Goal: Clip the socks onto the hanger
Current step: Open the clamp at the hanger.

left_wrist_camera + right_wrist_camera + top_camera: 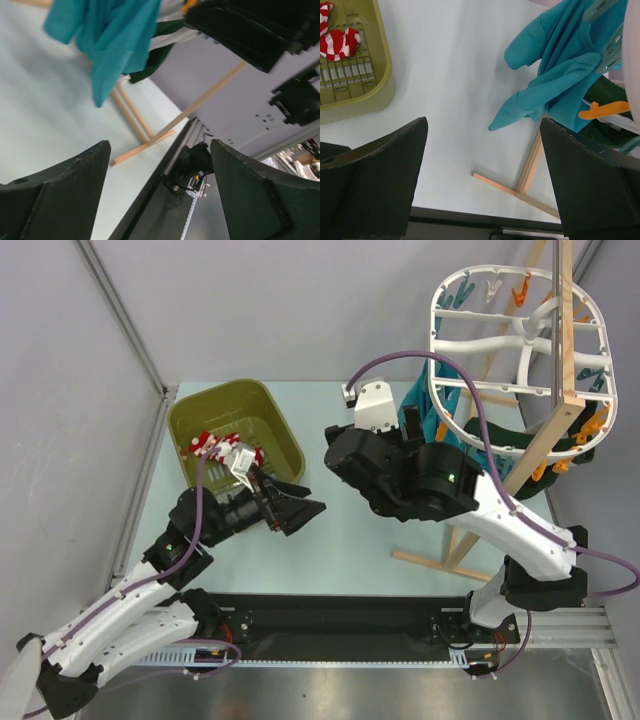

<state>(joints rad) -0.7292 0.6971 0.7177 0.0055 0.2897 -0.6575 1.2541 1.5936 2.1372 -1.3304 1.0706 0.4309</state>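
Both sets of jaws stand wide open with nothing between them. The left jaws hover over the bench (330,550), just off the near right corner of the basket (285,430), and point right, away from it. The right jaws sit mid-bench, looking down on bare surface between the basket and the stand (565,350).

The socks (212,446) lie bunched on the basket floor, towards its near left side, at the far left of the bench. The left arm is much the closer to them. The hanger (437,330) hangs from the stand above the far right corner, with teal, orange and white clips round its rim. A teal cloth (560,90) and a dark green cloth (605,95) already hang under it.

Expect the socks to be light, soft and limp. They will likely sag and fold as soon as you lift one, and nothing in them will resist a pinch. Because they lie tangled, a deep grab may bring up both. Try to take one at an edge, the cuff if you can find it, so a free end hangs for the clip. From here I cannot tell cuff from toe.
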